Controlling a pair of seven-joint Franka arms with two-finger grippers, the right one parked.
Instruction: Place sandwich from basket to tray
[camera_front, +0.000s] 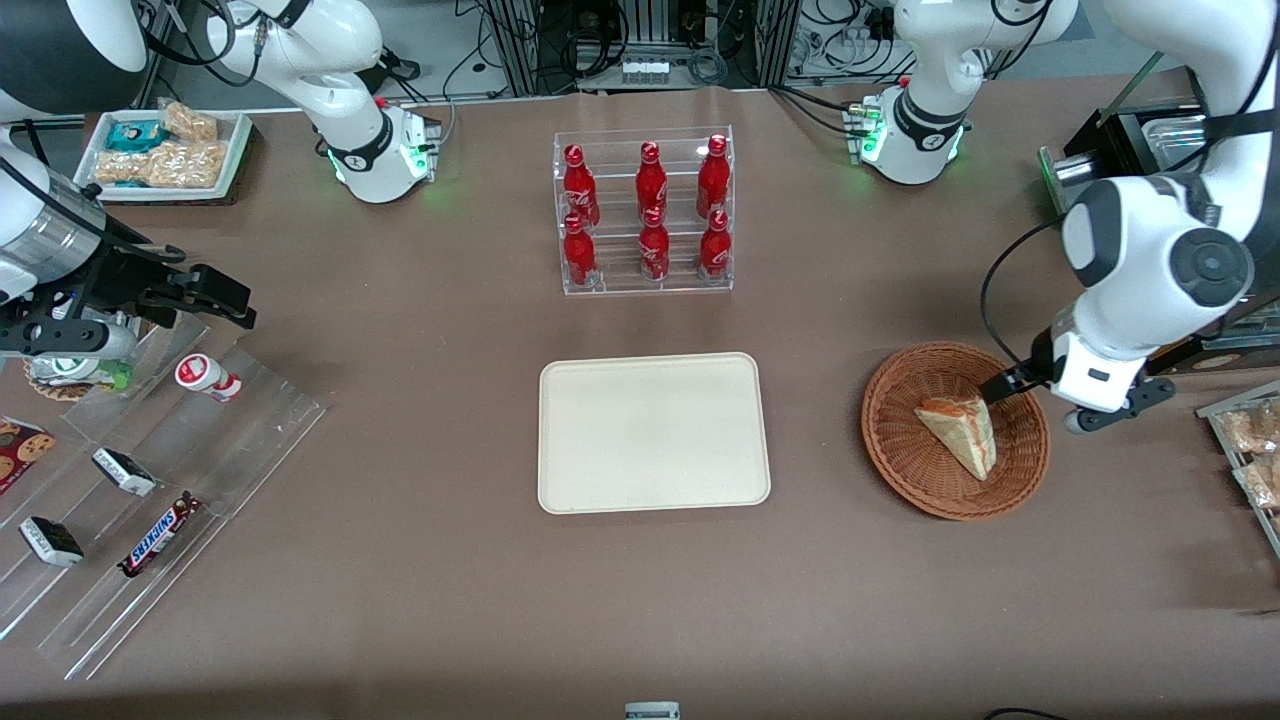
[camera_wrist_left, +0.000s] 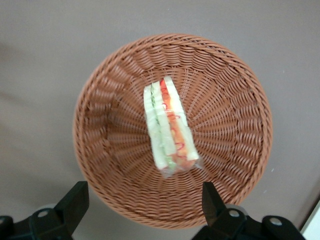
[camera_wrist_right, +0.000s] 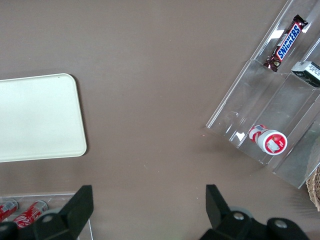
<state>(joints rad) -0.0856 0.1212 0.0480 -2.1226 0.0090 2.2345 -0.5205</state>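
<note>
1. We are viewing a brown table (camera_front: 400, 600) with cabling at its rear edge.
2. We are seeing the gripper (camera_wrist_left: 142, 207) hovering spread above the basket (camera_front: 890, 460), where the sandwich (camera_front: 960, 432) is lying; the tray (camera_front: 655, 432) sits beside it.
3. The working arm is hiding part of the basket rim.
4. We are reading "Snickers" on a bar (camera_front: 158, 534).

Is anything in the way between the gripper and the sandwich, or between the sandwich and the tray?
Nothing visible. The open gripper hangs above the sandwich in the basket; only bare table separates the basket from the tray.
</note>
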